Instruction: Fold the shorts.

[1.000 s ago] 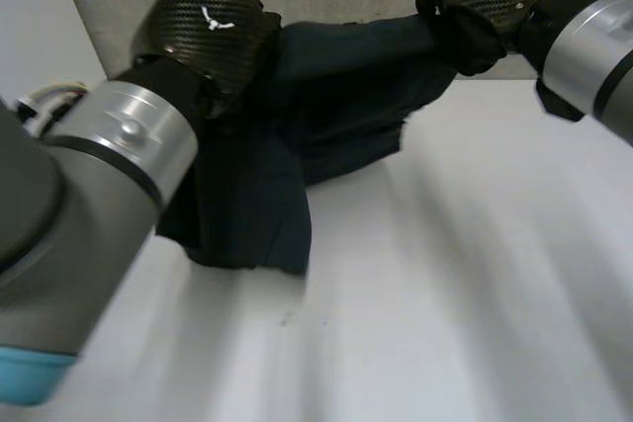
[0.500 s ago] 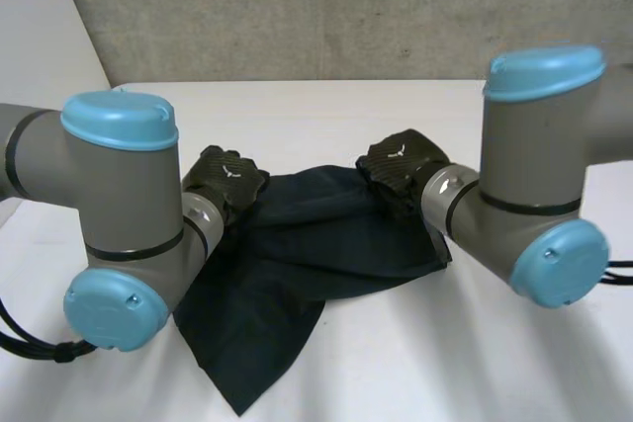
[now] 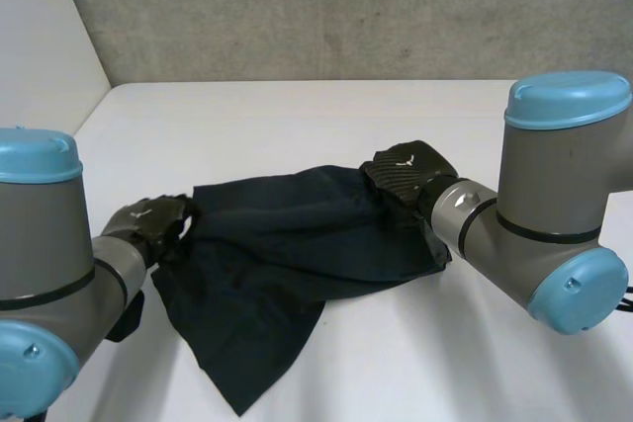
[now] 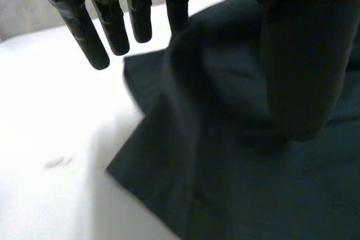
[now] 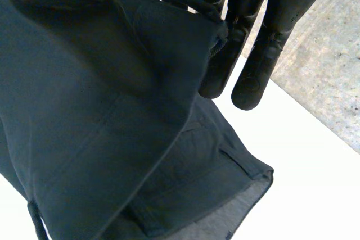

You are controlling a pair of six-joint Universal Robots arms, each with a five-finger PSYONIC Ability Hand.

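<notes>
Left hand [image 3: 153, 221] has slid to 9 o'clock of the shorts [image 3: 282, 259], fingers straight, empty; right hand [image 3: 407, 173] pinches their 3 o'clock edge; a regrasp seems due.

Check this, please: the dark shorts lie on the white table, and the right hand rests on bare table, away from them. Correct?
Not quite. The right hand is on the shorts, not away from them: the right wrist view shows their edge pinched between thumb and fingers. The shorts do lie on the white table.
</notes>
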